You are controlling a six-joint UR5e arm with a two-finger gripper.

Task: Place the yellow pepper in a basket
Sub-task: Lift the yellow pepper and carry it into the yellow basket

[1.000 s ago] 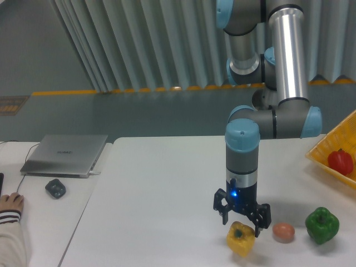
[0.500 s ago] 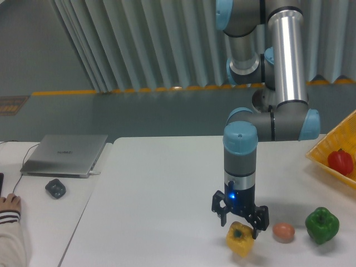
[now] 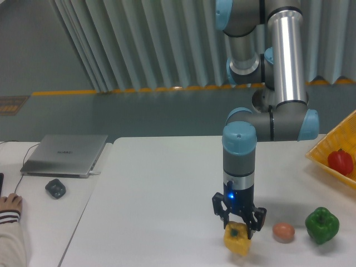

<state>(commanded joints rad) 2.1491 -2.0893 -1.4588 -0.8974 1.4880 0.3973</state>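
Note:
The yellow pepper point(image 3: 238, 246) sits on the white table near the front edge, its green stem dimple facing up. My gripper point(image 3: 238, 228) points down at a slight tilt over it, jaws partly open, with the fingertips point(image 3: 225, 221) straddling the pepper's top. The fingers are closing on it. The yellow-orange basket point(image 3: 332, 146) shows only in part at the right edge, well right of the gripper.
A red pepper point(image 3: 340, 162) lies in the basket. A green pepper point(image 3: 322, 225) and a small orange-pink round fruit point(image 3: 283, 232) lie right of the yellow pepper. A laptop point(image 3: 65, 154), a mouse point(image 3: 55, 188) and a person's hand point(image 3: 10, 204) are at the left.
The gripper has shifted slightly left and come down, so its fingers now reach around the top of the yellow pepper. The pepper has barely moved.

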